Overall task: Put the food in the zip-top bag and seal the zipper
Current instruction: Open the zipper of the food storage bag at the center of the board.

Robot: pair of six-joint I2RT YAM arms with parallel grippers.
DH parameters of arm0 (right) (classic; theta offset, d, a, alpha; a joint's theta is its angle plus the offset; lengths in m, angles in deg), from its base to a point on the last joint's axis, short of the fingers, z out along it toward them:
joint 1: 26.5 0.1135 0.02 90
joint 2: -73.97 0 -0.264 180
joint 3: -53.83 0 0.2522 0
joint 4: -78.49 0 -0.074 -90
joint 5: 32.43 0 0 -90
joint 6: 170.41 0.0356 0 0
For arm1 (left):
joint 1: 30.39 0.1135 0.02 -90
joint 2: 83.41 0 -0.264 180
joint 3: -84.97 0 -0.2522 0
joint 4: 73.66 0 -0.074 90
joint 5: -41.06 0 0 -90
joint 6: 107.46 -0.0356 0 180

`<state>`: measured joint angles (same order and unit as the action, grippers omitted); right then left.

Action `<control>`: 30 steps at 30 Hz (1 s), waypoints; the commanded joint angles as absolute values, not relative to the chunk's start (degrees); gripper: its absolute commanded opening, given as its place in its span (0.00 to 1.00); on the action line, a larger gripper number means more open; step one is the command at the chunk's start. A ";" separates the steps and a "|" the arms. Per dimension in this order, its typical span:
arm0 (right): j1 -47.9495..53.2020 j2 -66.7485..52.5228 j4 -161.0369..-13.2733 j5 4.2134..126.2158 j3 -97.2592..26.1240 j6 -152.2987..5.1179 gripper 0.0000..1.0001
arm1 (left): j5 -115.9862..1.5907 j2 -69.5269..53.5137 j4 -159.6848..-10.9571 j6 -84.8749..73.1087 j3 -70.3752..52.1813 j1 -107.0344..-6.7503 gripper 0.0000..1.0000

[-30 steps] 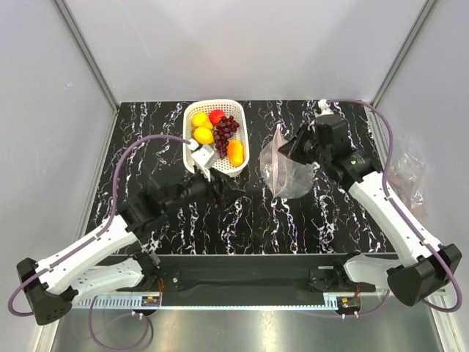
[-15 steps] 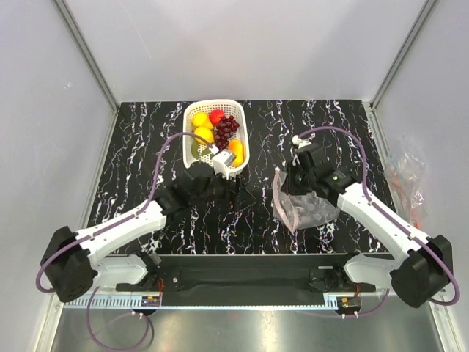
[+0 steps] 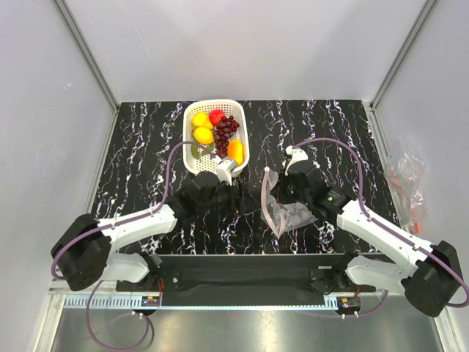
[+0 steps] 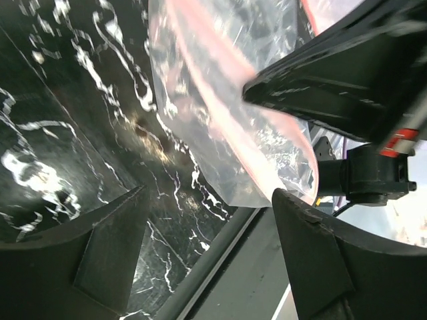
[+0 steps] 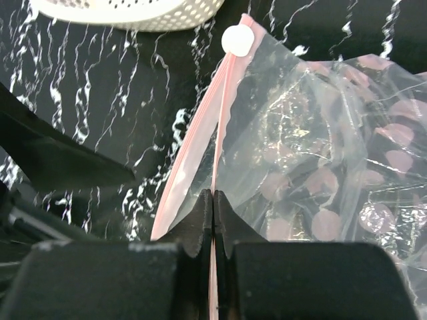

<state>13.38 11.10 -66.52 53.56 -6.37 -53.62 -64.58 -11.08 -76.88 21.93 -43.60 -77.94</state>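
The right gripper (image 5: 212,200) was pinched shut on the zipper (image 5: 198,137), the pink-red strip along the mouth of the zip-top bag (image 5: 320,127); the clear pouch hung crumpled from that grip over the front middle of the black marbled table (image 3: 139,147), with a white round slider (image 5: 237,40) at the strip's far end. The left gripper (image 4: 210,197) stood with its jaws spread wide and nothing between them, just beside the bag's mouth edge; the food (image 3: 217,132), lemons, a red apple, grapes and an orange piece, lay in the white basket (image 3: 187,125) at the back of the table, just behind that gripper.
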 commanded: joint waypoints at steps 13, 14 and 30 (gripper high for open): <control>17.09 12.18 -75.62 43.60 -4.67 -50.79 0.00 | -65.02 -2.47 -58.25 31.84 -42.68 -79.17 0.47; 17.18 12.18 -75.62 43.25 -4.67 -50.70 0.00 | -65.54 -1.94 -58.16 31.84 -42.25 -79.17 0.44; 19.03 13.85 -76.32 42.98 -2.48 -49.21 0.00 | -65.81 5.00 -58.78 30.79 -37.06 -79.35 0.42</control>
